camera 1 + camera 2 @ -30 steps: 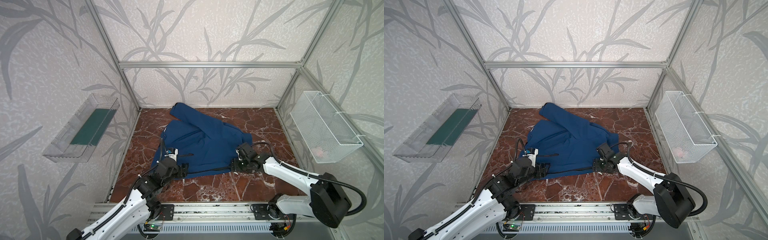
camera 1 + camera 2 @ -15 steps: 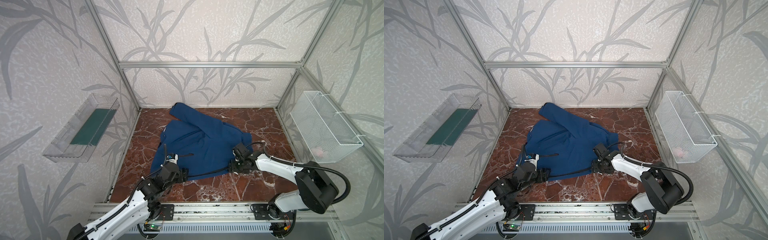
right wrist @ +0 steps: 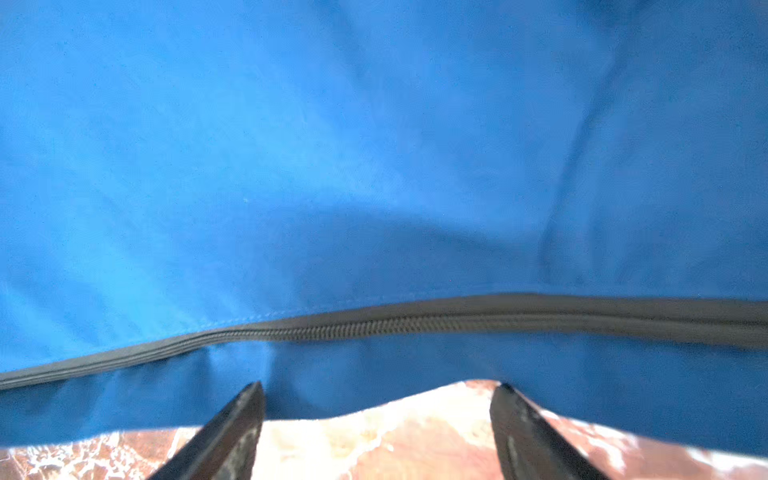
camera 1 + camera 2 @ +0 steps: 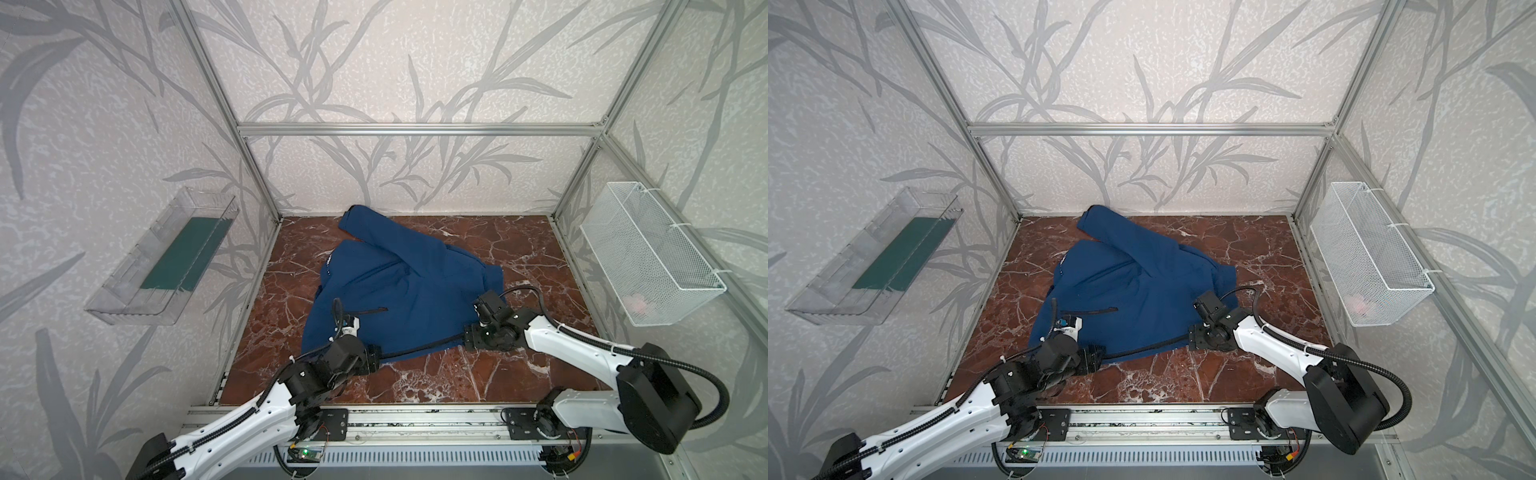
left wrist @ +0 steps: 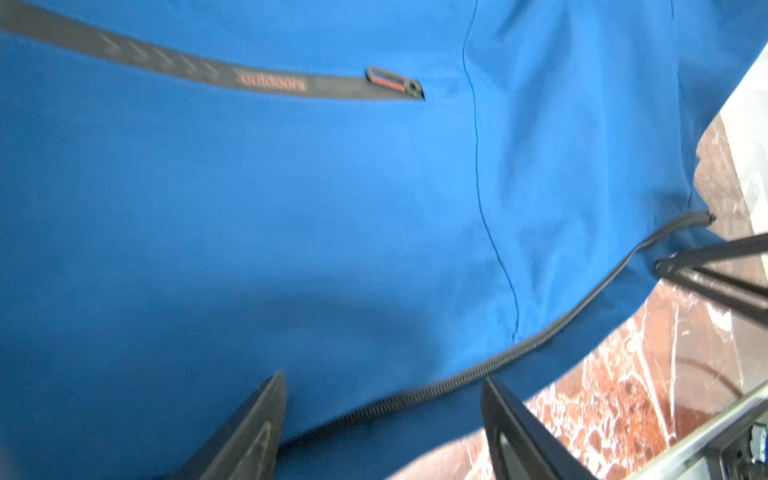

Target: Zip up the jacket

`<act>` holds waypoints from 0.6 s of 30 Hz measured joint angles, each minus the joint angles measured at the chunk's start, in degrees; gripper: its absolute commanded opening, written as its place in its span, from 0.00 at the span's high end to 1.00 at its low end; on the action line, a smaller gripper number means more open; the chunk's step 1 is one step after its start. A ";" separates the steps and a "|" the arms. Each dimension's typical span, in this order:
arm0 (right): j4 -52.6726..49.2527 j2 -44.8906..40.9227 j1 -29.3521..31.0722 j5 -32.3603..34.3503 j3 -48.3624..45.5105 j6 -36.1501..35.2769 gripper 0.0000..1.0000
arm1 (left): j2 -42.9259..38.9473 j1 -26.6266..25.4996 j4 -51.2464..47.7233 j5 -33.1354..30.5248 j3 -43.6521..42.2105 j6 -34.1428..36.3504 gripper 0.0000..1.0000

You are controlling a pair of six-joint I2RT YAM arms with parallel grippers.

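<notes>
The navy-blue jacket (image 4: 407, 286) (image 4: 1142, 291) lies spread on the marble floor, one sleeve reaching toward the back wall. Its black front zipper (image 4: 419, 351) (image 5: 457, 380) (image 3: 415, 322) runs along the near edge between my two grippers. My left gripper (image 4: 376, 359) (image 4: 1098, 359) (image 5: 382, 382) is open at the left end of that edge, with the zipper band passing between its fingers untouched. My right gripper (image 4: 467, 343) (image 4: 1192, 343) (image 3: 379, 386) is open at the right end, its fingertips at the blue hem with bare floor between them. A black pocket zipper (image 5: 291, 83) crosses the fabric.
A clear plastic bin (image 4: 166, 266) with a green bottom hangs on the left wall. A white wire basket (image 4: 648, 257) hangs on the right wall. The aluminium rail (image 4: 415, 419) carrying both arm bases borders the brown marble floor (image 4: 457, 382) in front.
The right gripper's jaws have spread wider at the jacket's near edge, and its arm has swung in and back out. The left gripper has shifted slightly nearer along the hem.
</notes>
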 measured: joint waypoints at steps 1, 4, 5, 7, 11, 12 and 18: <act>-0.11 -1.29 -0.35 0.44 0.24 -0.37 0.11 | 0.35 -1.20 -0.17 -0.44 0.00 -0.92 0.21; -0.04 -5.35 -1.66 1.95 0.63 -1.46 0.10 | 1.46 -3.54 0.76 -0.76 -0.33 -3.28 0.20; -0.04 -6.64 -2.21 2.36 0.72 -1.79 0.10 | 1.57 -4.02 1.16 -0.79 -0.61 -3.91 0.20; -0.04 -8.85 -3.82 2.80 0.87 -2.78 0.09 | 1.55 -4.96 1.18 -0.96 -1.31 -5.25 0.20; -0.07 -10.84 -6.62 3.26 0.90 -4.28 0.08 | -1.11 -7.58 0.66 -2.08 -2.34 -7.80 0.20; -0.09 -11.02 -7.10 3.48 0.90 -4.61 0.07 | -1.88 -8.68 0.66 -2.43 -2.89 -8.61 0.20; 0.15 -13.40 -9.27 6.75 0.90 -7.13 0.01 | -3.52 -13.29 3.23 -4.42 -7.21 -12.68 0.20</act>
